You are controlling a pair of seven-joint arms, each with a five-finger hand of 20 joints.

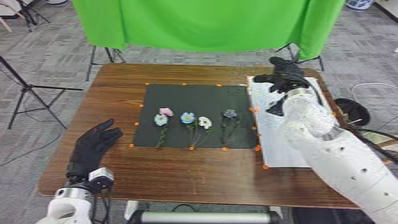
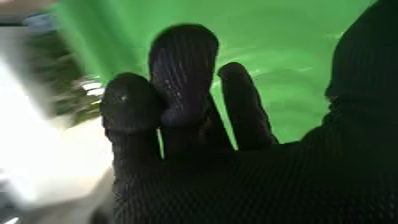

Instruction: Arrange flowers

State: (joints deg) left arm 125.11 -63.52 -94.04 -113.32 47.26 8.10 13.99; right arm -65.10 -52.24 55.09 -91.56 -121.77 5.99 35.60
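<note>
In the right wrist view, the green cloth (image 2: 298, 90) behind the fingers of the right hand (image 1: 286, 76) is blurred and cut off; beside them, a dark patch (image 2: 64, 70) is too smeared to name.

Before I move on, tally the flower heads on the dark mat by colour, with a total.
Pink flower head: 1
Whitish flower heads: 2
Light blue flower head: 1
Dark grey-blue flower head: 1
Total: 5
</note>
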